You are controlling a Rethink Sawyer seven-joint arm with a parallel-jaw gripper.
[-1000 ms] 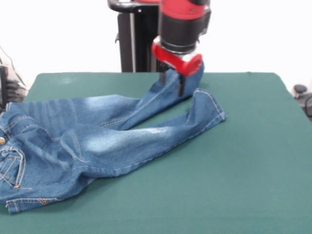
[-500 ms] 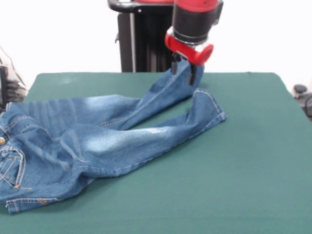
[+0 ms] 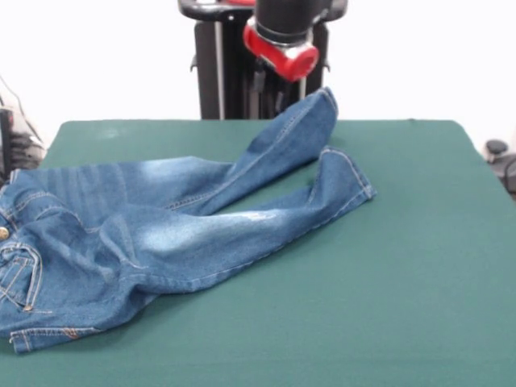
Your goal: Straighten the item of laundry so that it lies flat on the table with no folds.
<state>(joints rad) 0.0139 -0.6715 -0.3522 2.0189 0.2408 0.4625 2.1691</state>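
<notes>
Faded blue jeans (image 3: pixel 161 234) lie rumpled on green table (image 3: pixel 387 282)

1. A pair of blue jeans (image 3: pixel 161 234) lies on the green tabletop (image 3: pixel 403 266), with the waist at the left edge of the view.
2. One leg lies flat and points to the right, and its hem is near the middle of the tabletop.
3. The other leg goes toward the far edge, and its end stands raised and curled.
4. The red and black end effector (image 3: pixel 269 87) hangs above and to the left of the raised hem, apart from it.
5. The thigh area has wrinkles and folds.
</notes>
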